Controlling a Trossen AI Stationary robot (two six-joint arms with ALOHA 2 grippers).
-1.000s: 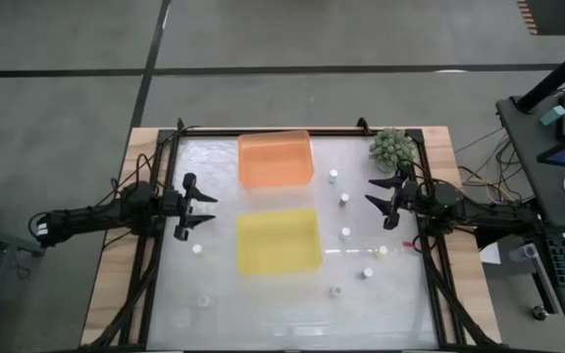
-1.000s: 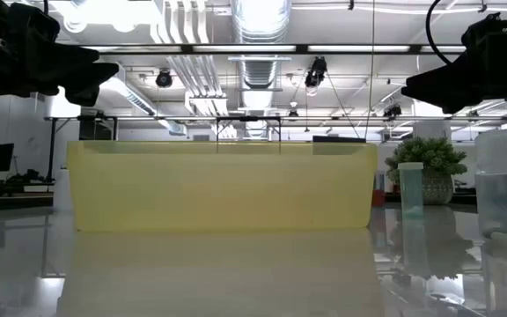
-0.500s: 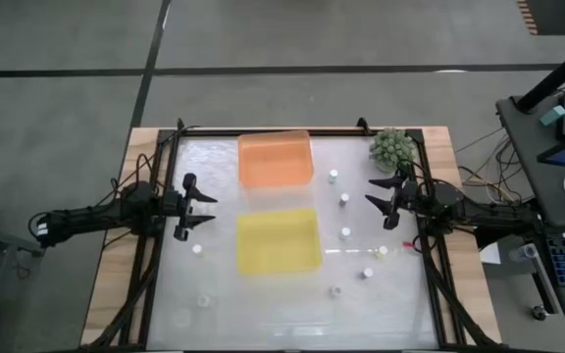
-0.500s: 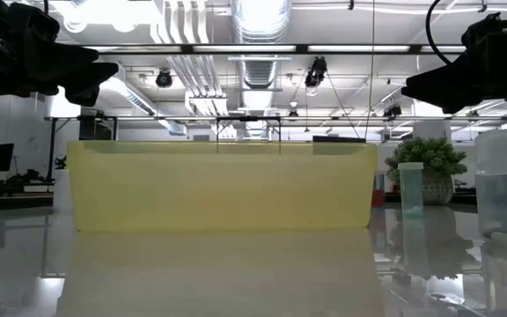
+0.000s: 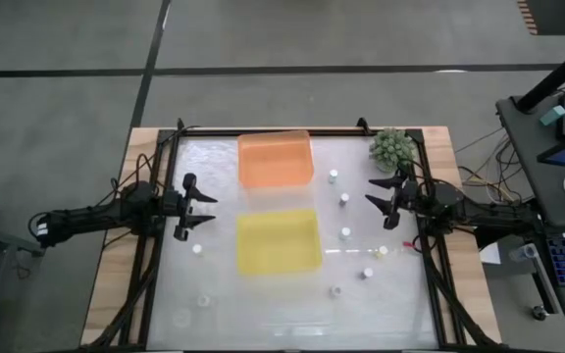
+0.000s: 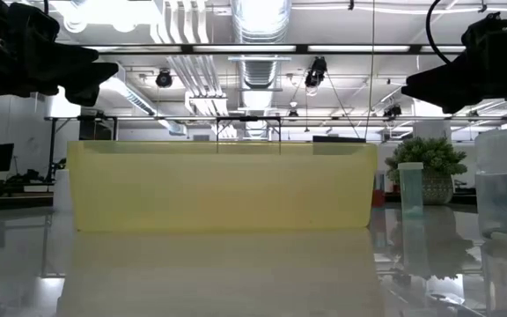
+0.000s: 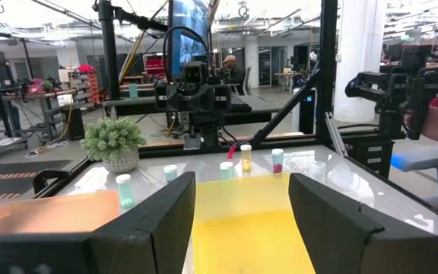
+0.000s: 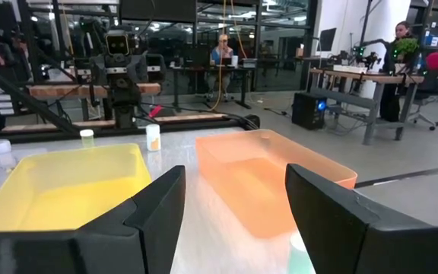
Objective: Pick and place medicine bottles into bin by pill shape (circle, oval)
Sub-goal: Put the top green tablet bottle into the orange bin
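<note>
Several small white-capped medicine bottles stand upright on their bases on the glossy table: one group [image 5: 345, 233] to the right of the bins, two more [image 5: 197, 249] at the near left. The orange bin [image 5: 275, 159] sits far of the yellow bin [image 5: 279, 240] at mid-table. My left gripper [image 5: 212, 210] hovers level at the table's left, open, pointing over the yellow bin [image 7: 242, 228]. My right gripper [image 5: 369, 191] hovers level at the right, open, facing both the orange bin [image 8: 272, 175] and the yellow bin [image 8: 67, 183]. Neither has anything between its fingers.
A green spiky plant ball [image 5: 392, 147] stands at the far right corner, just beyond my right arm. Black frame rails run along the table's left and right sides. In the low view a bottle [image 6: 504, 194] stands close at the near right, and the yellow bin's wall [image 6: 223, 185] fills the middle.
</note>
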